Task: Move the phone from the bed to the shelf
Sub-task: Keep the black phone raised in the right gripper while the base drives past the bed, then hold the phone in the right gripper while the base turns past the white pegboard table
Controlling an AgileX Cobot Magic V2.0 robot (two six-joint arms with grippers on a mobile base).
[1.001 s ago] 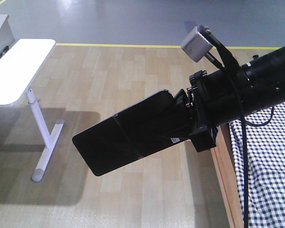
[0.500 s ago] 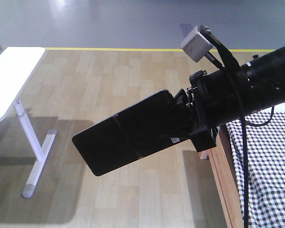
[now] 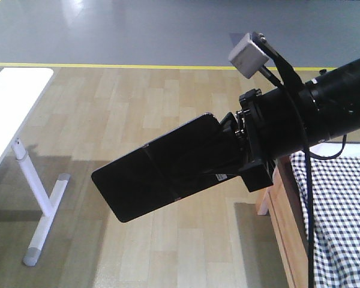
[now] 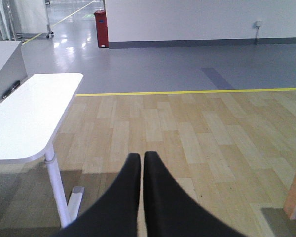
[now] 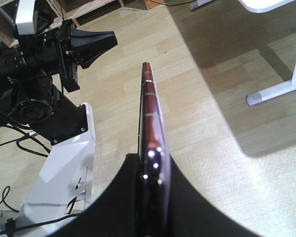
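My right fingers [image 5: 187, 212] are clamping the phone [image 3: 156, 174] out beyond the bed [image 3: 342, 204], so I am judging this the carrying step, with finding the shelf, not plainly in view, coming next.

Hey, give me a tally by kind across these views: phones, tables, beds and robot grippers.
phone: 1
white table: 1
bed: 1
grippers: 2, the left gripper and the right gripper
Total: 5
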